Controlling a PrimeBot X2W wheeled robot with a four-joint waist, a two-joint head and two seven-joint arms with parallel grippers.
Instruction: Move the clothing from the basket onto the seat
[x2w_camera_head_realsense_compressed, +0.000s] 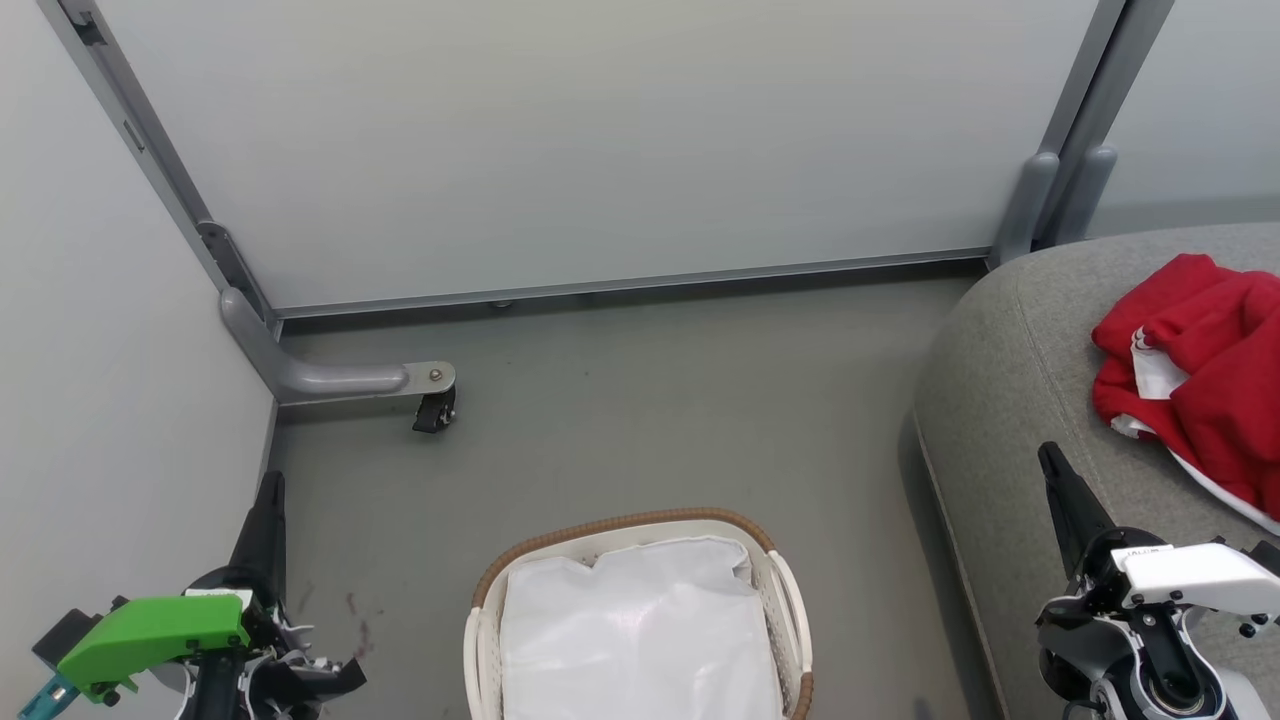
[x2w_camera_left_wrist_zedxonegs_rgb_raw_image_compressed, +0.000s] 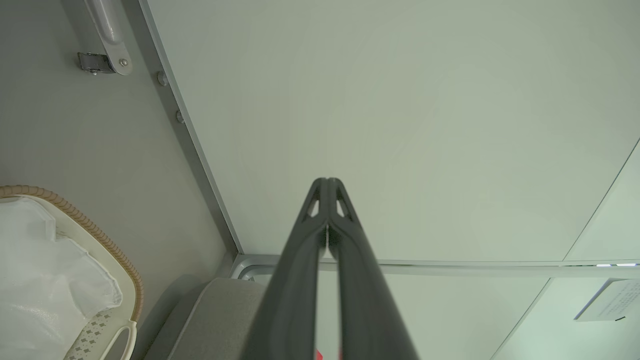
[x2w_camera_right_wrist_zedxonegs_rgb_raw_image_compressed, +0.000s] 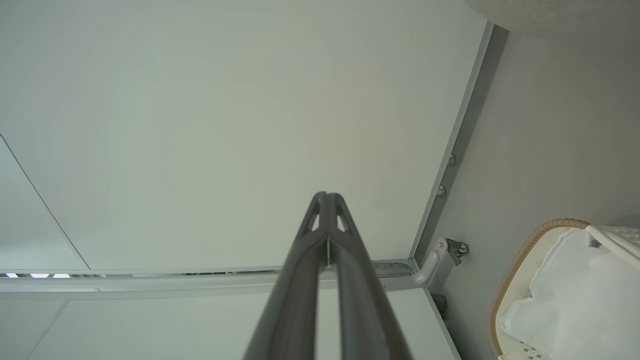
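Note:
The red clothing (x2w_camera_head_realsense_compressed: 1205, 375) with white trim lies crumpled on the grey seat (x2w_camera_head_realsense_compressed: 1010, 390) at the right edge of the head view. The white basket (x2w_camera_head_realsense_compressed: 790, 600) with its brown woven rim stands on the floor at bottom centre, holding just its white liner cloth (x2w_camera_head_realsense_compressed: 635, 635). My left gripper (x2w_camera_head_realsense_compressed: 272, 482) is shut and empty at the lower left, pointing at the partition. My right gripper (x2w_camera_head_realsense_compressed: 1047, 452) is shut and empty over the seat's front edge, left of the clothing. The left wrist view shows the left gripper (x2w_camera_left_wrist_zedxonegs_rgb_raw_image_compressed: 327, 181) shut, the basket (x2w_camera_left_wrist_zedxonegs_rgb_raw_image_compressed: 122, 270) and the seat (x2w_camera_left_wrist_zedxonegs_rgb_raw_image_compressed: 215, 320).
Pale partition panels (x2w_camera_head_realsense_compressed: 600, 140) close the back and left. A metal foot with a castor (x2w_camera_head_realsense_compressed: 435, 410) sticks out onto the grey floor (x2w_camera_head_realsense_compressed: 680, 420) at the left. The right wrist view shows the right gripper (x2w_camera_right_wrist_zedxonegs_rgb_raw_image_compressed: 327, 195) facing a panel, the basket (x2w_camera_right_wrist_zedxonegs_rgb_raw_image_compressed: 515, 270) at lower right.

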